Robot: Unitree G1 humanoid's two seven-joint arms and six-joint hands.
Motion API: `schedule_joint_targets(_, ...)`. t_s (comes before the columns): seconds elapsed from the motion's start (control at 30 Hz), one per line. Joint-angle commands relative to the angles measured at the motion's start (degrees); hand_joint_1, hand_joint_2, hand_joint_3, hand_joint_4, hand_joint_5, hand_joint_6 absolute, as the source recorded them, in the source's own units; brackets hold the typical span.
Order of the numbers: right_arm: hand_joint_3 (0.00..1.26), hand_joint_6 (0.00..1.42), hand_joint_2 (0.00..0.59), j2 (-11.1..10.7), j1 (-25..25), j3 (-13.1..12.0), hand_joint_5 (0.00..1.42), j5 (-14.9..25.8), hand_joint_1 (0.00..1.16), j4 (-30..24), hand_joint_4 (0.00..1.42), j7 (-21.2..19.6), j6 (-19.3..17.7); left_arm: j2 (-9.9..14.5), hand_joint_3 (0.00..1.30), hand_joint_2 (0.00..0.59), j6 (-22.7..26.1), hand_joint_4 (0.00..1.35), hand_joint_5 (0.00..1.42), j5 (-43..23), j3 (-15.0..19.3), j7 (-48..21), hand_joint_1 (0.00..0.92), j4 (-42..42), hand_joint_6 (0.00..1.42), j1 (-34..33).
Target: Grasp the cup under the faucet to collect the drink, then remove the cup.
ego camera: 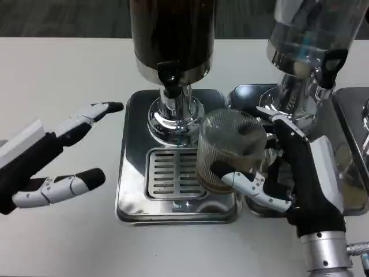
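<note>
1. My right hand (288,173), lower right of frame, wraps the ribbed clear glass cup (228,151); thumb across its near side, fingers behind. Grip is low and sideways, probably to keep the mouth free.
2. Cup sits at centre-right, over the right edge of the slotted steel drip tray (173,173), slightly right of the black faucet (168,76). A thin brown layer seems to sit in its bottom; judged partly filled or just drawn off.
3. Faucet hangs from the dark-filled drink dispenser (172,34), top centre; the tray is there for spills.
4. My left hand (63,156), left of frame, holds nothing, fingers spread, apart from the tray: moving.
5. A second clear dispenser (305,34) stands upper right.
</note>
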Motion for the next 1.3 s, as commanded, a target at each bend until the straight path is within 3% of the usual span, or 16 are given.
schedule_joint_targets(0.03, 0.53, 1.22, 0.307, 0.1, 0.2, -0.8, 0.85, 0.9, 0.65, -3.0, 0.64, 0.4, -1.3, 2.1, 0.02, 0.175, -2.7, 0.00, 0.00, 3.5, 0.7, 3.3, 0.000, -1.5, 0.05, 1.4)
schedule_joint_targets(0.4, 0.54, 1.23, 0.307, -0.3, 4.4, -0.9, 0.86, 1.0, 0.65, -7.0, 0.65, 2.2, -2.4, 4.9, 0.00, 0.167, -6.1, 0.00, 0.00, 6.9, 0.6, 9.1, 0.000, -2.3, 0.04, 3.5)
schedule_joint_targets(0.8, 0.55, 1.23, 0.313, -0.9, 7.0, -1.0, 0.87, 1.3, 0.66, -9.9, 0.66, 3.3, -3.0, 6.6, 0.00, 0.161, -8.5, 0.00, 0.00, 2.8, -2.0, 7.9, 0.000, -8.2, 0.04, 9.1)
schedule_joint_targets(1.3, 0.56, 1.25, 0.305, -1.1, 9.1, -1.0, 0.88, 1.8, 0.67, -12.1, 0.67, 4.9, -3.8, 8.1, 0.00, 0.160, -7.4, 0.00, 0.00, -0.3, -3.4, 7.3, 0.000, -13.2, 0.04, 13.8)
